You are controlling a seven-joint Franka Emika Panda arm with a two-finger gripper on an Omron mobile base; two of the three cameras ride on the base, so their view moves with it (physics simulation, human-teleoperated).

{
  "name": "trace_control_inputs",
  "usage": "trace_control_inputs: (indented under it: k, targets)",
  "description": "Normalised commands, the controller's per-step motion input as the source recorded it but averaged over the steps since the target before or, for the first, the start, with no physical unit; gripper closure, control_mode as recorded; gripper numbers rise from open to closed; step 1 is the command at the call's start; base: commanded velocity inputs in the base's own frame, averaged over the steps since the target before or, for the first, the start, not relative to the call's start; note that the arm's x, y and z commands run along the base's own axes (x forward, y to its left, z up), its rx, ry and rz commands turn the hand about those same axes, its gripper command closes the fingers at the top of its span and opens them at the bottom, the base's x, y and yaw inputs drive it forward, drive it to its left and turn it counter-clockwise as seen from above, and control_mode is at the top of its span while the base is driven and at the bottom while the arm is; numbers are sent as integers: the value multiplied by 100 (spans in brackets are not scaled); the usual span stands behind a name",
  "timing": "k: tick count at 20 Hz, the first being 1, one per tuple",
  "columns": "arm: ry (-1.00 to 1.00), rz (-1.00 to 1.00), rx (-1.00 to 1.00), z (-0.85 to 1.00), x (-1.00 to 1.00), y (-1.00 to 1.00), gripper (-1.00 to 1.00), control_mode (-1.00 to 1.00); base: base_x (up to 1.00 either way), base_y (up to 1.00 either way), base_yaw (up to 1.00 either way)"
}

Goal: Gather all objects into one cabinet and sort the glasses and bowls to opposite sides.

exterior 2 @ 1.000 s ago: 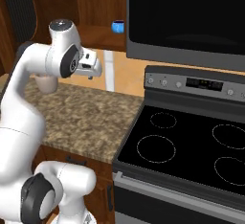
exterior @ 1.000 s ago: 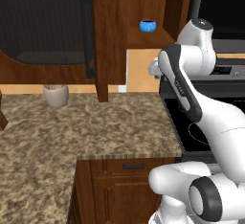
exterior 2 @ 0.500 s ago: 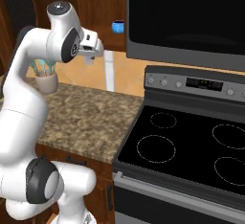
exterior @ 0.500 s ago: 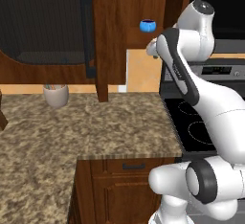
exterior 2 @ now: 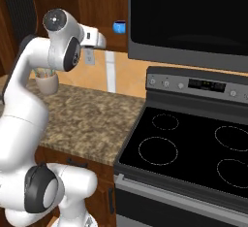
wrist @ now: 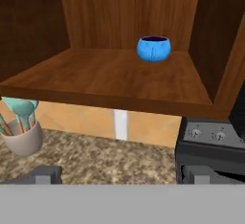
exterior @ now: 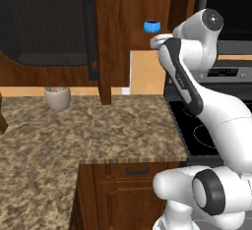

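A round blue bowl [exterior: 152, 26] [exterior 2: 119, 26] [wrist: 153, 48], one of the bowls, stands upright at the back right of the cabinet [exterior: 118, 32] shelf [wrist: 115, 77]. My gripper [exterior: 158, 41] [exterior 2: 102, 40] [wrist: 122, 176] hovers in front of the shelf's front edge, just below the bowl's height and well short of it. It is open with nothing between its fingertips [wrist: 48, 174]. The cabinet door [exterior: 44, 22] with its long black handle [exterior: 90, 32] hangs open to the left. The glasses are out of view.
A beige crock of teal utensils [exterior: 57, 98] [exterior 2: 46, 81] [wrist: 21, 134] stands on the granite counter [exterior: 74, 140] under the cabinet. A black stove [exterior 2: 193, 143] [wrist: 210, 144] lies to the right, with a dark microwave [exterior 2: 189, 12] above it.
The arm has lifted the hand from below the shelf up to the shelf's front edge. The jaws stayed open and the blue bowl did not move.
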Motion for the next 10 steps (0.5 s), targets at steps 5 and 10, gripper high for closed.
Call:
trace_control_inputs:
  k: [5,10]
  targets:
    - [-5,-11,0,39,49,0,-100,-100,0,0,0]
    - [2,-12,0,27,40,0,-100,-100,0,0,0]
